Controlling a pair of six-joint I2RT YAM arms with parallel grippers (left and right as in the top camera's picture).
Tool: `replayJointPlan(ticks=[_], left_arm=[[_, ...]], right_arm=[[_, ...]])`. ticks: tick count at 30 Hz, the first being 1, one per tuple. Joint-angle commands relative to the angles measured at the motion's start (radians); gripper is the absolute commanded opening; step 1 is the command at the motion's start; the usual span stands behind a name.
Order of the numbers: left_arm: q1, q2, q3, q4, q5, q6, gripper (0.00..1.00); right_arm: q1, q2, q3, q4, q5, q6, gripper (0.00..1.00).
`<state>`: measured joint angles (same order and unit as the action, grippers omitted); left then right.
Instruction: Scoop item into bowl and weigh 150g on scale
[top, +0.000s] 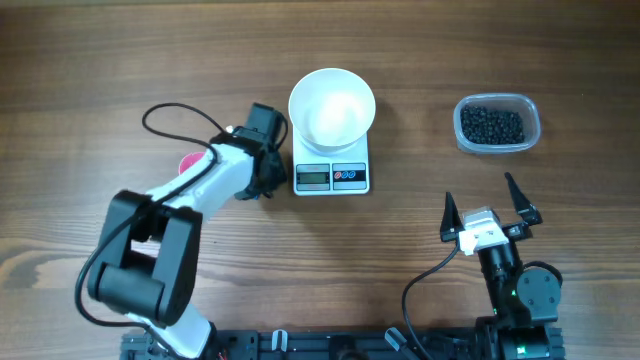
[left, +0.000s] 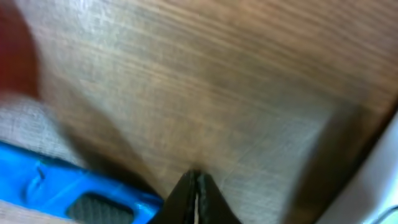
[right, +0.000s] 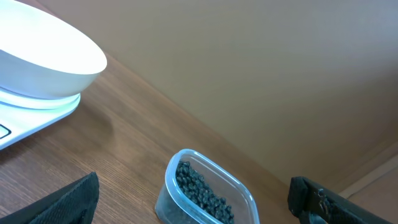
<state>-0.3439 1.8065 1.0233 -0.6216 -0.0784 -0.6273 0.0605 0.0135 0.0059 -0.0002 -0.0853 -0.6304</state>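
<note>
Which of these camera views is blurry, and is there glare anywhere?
Left wrist view: badly blurred, the table grain and a blue object smeared, the shut left end effector soft. Overhead view: sharp, though the white bowl is washed out inside. Right wrist view: sharp on the tub of beans.

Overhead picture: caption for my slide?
Empty round glossy white bowl on flat white scale, clear plastic tub of black beans nearby.

— What colour is the bowl (top: 332, 106)?
— Plain glossy white, like the scale (top: 332, 186) beneath it; the scale's display is grey.
— And right of the scale?
— Black beans (top: 490, 125) in a clear tub (top: 498, 97).
— The bench (top: 100, 80)?
— Brown wood, streaky grain. Left of the scale, a pink patch (top: 186, 162) shows beside the white-and-black arm (top: 215, 178).
</note>
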Motion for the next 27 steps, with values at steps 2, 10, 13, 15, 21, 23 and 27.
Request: replayJointPlan(ticks=[2, 10, 13, 15, 21, 23, 27], left_arm=[[-0.003, 0.012, 0.003, -0.079, -0.024, -0.013, 0.1], [0.0, 0.012, 0.003, -0.264, -0.016, -0.005, 0.15], [0.0, 0.012, 0.003, -0.29, 0.031, -0.005, 0.14], [0.008, 0.011, 0.004, -0.305, 0.028, 0.022, 0.16], [0.055, -0.057, 0.067, -0.304, 0.097, 0.044, 0.14], [0.055, -0.117, 0.127, -0.304, 0.095, 0.044, 0.18], [0.106, -0.163, 0.157, -0.31, 0.036, 0.035, 0.39]], right_arm=[[0.002, -0.004, -0.001, 0.005, -0.005, -0.002, 1.0], [0.002, -0.004, -0.001, 0.005, -0.005, -0.002, 1.0], [0.002, -0.004, -0.001, 0.005, -0.005, -0.002, 1.0], [0.002, -0.004, -0.001, 0.005, -0.005, -0.002, 1.0], [0.002, -0.004, -0.001, 0.005, -0.005, -0.002, 1.0], [0.002, -0.004, -0.001, 0.005, -0.005, -0.002, 1.0], [0.002, -0.004, -0.001, 0.005, -0.005, -0.002, 1.0]])
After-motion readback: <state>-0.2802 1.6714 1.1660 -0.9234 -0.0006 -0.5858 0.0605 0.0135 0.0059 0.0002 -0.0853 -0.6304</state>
